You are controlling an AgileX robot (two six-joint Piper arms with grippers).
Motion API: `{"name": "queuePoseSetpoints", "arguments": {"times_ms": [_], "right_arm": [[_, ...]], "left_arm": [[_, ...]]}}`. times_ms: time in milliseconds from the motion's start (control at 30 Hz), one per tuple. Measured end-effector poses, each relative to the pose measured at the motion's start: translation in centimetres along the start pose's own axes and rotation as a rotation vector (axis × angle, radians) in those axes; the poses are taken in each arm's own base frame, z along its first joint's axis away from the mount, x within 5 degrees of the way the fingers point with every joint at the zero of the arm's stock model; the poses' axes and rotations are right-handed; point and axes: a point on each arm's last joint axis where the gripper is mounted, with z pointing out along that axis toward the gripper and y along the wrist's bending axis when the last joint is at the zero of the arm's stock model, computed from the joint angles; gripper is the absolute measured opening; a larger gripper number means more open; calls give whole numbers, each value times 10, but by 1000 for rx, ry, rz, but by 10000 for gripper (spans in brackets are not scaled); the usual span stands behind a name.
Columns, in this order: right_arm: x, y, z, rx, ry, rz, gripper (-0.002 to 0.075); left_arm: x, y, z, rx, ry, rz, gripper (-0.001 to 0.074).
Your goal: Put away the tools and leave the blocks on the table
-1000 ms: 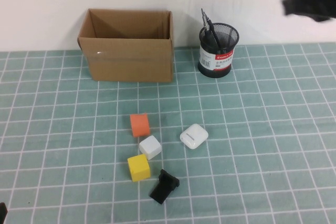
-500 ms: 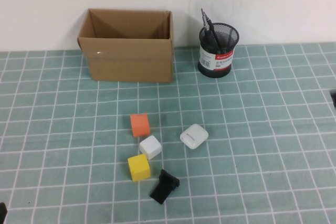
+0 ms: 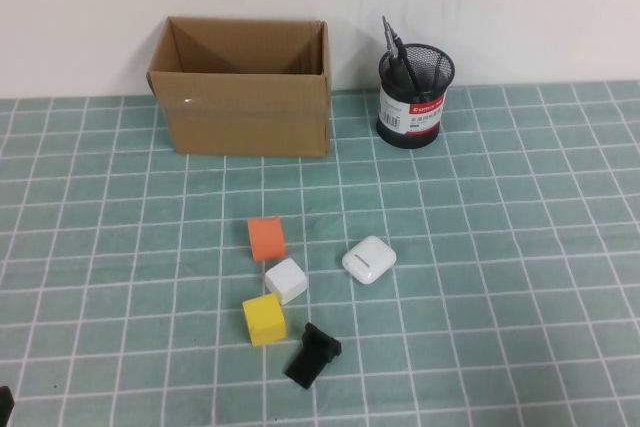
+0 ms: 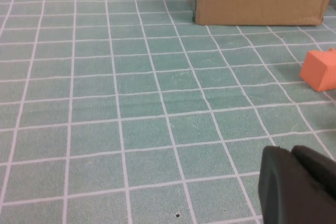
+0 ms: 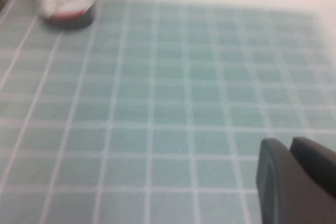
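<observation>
Seeing tools (image 3: 398, 55) standing in mesh cup (image 3: 415, 97) by cardboard box (image 3: 245, 87); orange block (image 3: 266, 238), white block (image 3: 286, 280), yellow block (image 3: 264, 319) clustered mid-table (image 3: 520, 247). Left gripper (image 4: 296, 187) low over table near orange block, right gripper (image 5: 296, 182) over bare grid; both are shut on nothing.

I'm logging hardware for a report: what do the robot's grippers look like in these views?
Only slivers show. The left gripper is matte black plastic with rounded edges and a seam between two parts. The right gripper looks alike: black, smooth, rounded. No cables or markings are visible; the arms are out of view.
</observation>
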Motion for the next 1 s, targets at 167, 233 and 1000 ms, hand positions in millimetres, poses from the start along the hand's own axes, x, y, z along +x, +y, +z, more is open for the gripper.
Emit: {"name": "queuePoseSetpoints", "arguments": {"times_ms": [167,233,1000], "right_arm": [[34,-3,-6,87,-146,30,-7],[44,-4,-6,105,-175,50,-7],[68,-4,-1,126,-43,132,-7]], "left_arm": [[0,0,0,0,2,0,-4],[0,0,0,0,2,0,-4],[0,0,0,0,2,0,-4]]}}
